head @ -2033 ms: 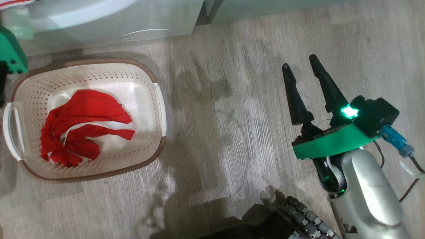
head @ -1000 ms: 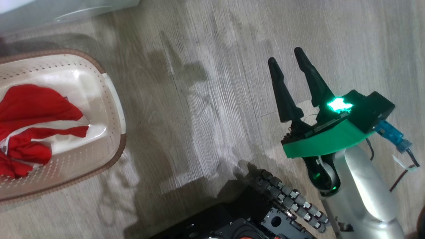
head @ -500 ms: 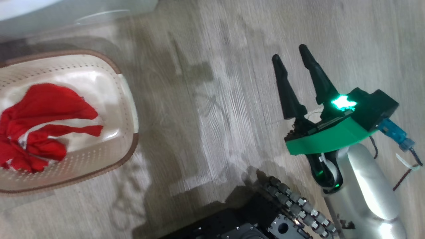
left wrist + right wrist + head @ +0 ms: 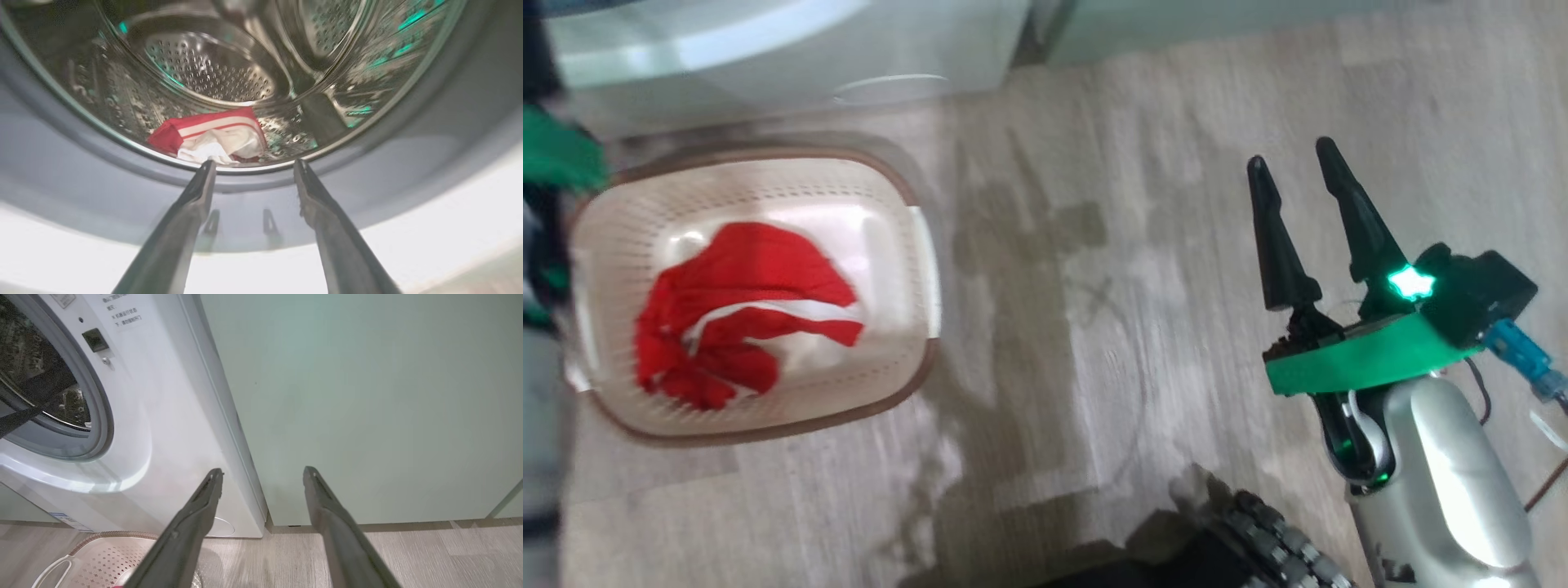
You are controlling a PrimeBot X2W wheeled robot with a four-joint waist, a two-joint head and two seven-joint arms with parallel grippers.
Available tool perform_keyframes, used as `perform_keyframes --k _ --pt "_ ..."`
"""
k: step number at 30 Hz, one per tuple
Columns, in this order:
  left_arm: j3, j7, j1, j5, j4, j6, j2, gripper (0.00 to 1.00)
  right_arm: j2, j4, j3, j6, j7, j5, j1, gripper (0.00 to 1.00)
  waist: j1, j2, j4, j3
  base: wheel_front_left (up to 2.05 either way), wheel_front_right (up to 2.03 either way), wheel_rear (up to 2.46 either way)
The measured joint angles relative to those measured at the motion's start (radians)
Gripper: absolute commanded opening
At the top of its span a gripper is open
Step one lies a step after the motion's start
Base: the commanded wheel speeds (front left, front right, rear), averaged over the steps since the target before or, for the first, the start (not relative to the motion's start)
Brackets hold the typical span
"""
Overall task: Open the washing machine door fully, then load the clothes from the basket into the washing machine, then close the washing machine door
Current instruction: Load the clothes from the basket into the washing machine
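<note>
Left end effector: I had both fingers spread wide with nothing between them. The tips sat at the lip of the opening and pointed into the drum.
Right end effector: this one was open too, its dark fingers apart and empty. It hung over bare floor, well to the right of the basket.
Clothes: I could see a red bundle with a white stripe across it, crumpled on the basket's floor, left of centre and clear of the rim.
Red-and-white garment: a second piece lay at the bottom of the drum, close behind the opening's lip and just beyond my left fingertips, touching neither of them.
Basket: it stood on the floor to the left, its far rim close to the foot of the washing machine.
Washing machine: from the right wrist I got its white front, with the grey seal ringing the opening.
Seal, left wrist: it curved wide under the left fingers, and their reflection showed on it.
Cabinet: a pale green panel stood right beside the machine, on its right.
Head view: it was smeared, so I couldn't read any fine detail on the basket.
</note>
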Motion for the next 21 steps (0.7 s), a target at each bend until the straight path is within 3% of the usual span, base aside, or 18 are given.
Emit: perform_keyframes --k 10,18,21 --pt "-0.021 -0.087 0.349 0.060 -0.350 0.095 -0.102 1.00 0.000 0.002 -0.049 0.000 0.000 -0.070 0.012 1.00 0.0000 0.0000 0.094 -0.105 0.00 0.00 0.00" --pt "-0.052 -0.092 0.506 0.129 -0.406 0.101 -0.147 1.00 0.000 0.004 -0.101 0.000 0.025 -0.109 0.069 1.00 0.0000 0.0000 0.145 -0.211 0.00 0.00 0.00" --pt "-0.053 -0.096 0.542 0.151 -0.407 0.085 -0.162 1.00 0.000 0.004 -0.112 0.000 0.041 -0.116 0.094 1.00 0.0000 0.0000 0.161 -0.255 0.00 0.00 0.00"
